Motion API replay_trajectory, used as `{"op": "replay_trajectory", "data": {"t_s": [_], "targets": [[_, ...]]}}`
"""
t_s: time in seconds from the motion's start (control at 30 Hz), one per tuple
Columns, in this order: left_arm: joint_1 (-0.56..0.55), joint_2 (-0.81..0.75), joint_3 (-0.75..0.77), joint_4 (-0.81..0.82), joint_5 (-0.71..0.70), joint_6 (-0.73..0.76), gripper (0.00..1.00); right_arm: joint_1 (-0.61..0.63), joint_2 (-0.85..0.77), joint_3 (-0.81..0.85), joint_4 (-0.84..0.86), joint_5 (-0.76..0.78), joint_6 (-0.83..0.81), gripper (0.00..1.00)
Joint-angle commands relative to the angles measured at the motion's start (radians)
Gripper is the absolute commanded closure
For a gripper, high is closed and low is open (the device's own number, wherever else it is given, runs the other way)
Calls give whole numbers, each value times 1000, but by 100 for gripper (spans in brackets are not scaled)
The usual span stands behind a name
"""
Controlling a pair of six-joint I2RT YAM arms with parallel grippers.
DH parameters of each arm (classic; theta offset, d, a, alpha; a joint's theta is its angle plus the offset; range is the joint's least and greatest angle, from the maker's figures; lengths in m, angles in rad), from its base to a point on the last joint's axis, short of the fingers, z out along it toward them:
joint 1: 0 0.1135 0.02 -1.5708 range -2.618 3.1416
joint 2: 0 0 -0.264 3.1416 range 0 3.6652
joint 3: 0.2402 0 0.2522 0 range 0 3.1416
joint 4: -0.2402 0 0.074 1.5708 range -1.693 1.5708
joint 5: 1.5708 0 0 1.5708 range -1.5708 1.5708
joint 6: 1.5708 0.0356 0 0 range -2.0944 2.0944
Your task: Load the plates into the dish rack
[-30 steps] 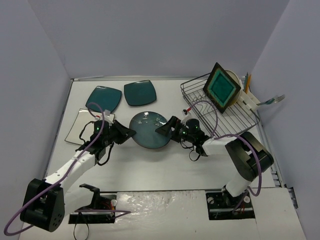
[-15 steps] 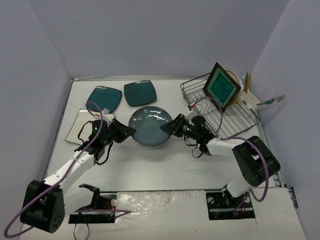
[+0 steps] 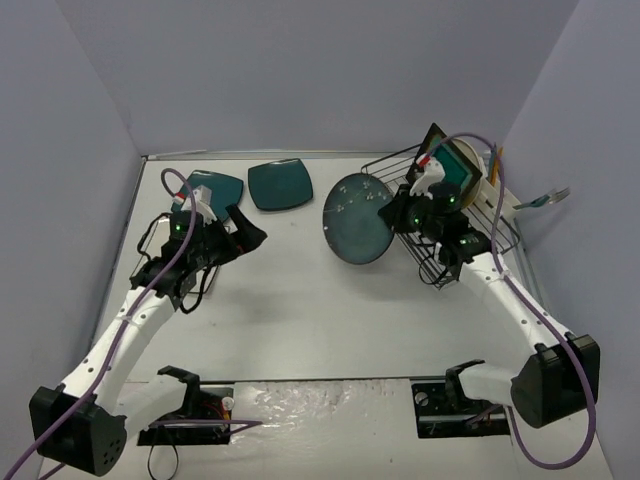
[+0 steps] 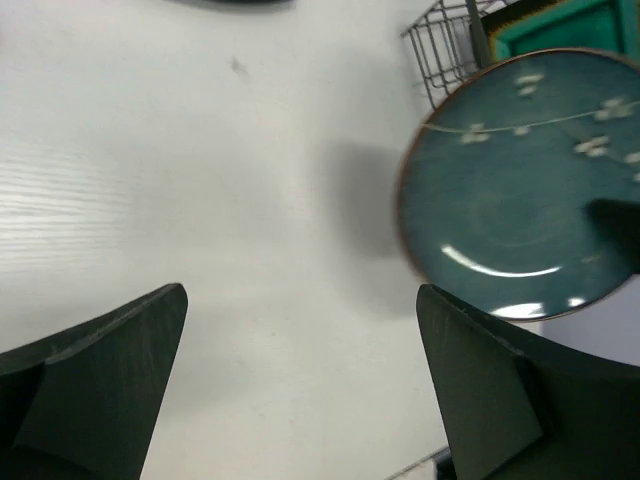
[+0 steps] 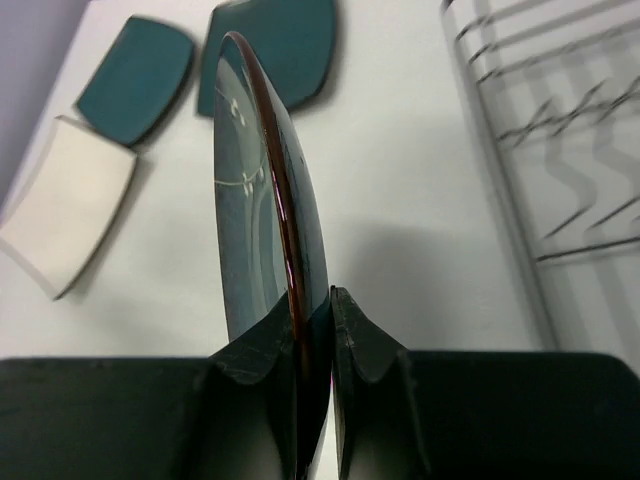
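Carrying the blue-grey round plate (image 3: 357,218) to the dish rack (image 3: 388,163) is judged to be the step in hand. The plate is held on edge, clear of the table (image 3: 300,310), just left of the rack, with its patterned face turned toward the left arm. The jaws of the right gripper (image 5: 312,322) are clamped on its rim, as is plainly shown in the right wrist view. The left gripper (image 3: 245,232) is held above the table at the left, jaws wide apart and nothing between them.

In the rack, a brown-rimmed teal square plate (image 3: 460,162) is stood upright at the far end, with a cream plate (image 3: 483,180) behind it. Two dark teal square plates (image 3: 280,185) are laid flat at the far left, and a white square plate (image 5: 65,205) is seen beside them.

For the next move, the held plate would need to be brought over the wavy dividers (image 5: 560,150), kept upright, lined up with a free slot nearer than the square plate, and lowered until it is seated between the wires before the jaws are parted. Contact with the rack's wire wall is to be avoided.
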Motion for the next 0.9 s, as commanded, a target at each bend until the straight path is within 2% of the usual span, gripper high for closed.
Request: {"op": "replay_trajectory", "data": {"t_s": [0.0, 0.1, 0.2, 0.37, 0.6, 0.87], "targets": [[9, -38, 129, -233, -185, 238, 3, -68, -82, 268, -39, 172, -358, 100], [10, -47, 142, -299, -284, 309, 3, -115, -43, 358, -60, 267, -554, 100], [11, -61, 124, -339, -365, 357, 3, -145, 19, 426, -53, 371, -680, 100], [13, -92, 72, -345, -443, 406, 3, -188, 128, 479, 36, 431, -881, 100], [17, -101, 24, -298, -475, 448, 3, -224, 283, 554, 104, 450, -998, 100], [21, -85, 25, -290, -479, 457, 3, -244, 372, 590, 127, 429, -1011, 100]]}}
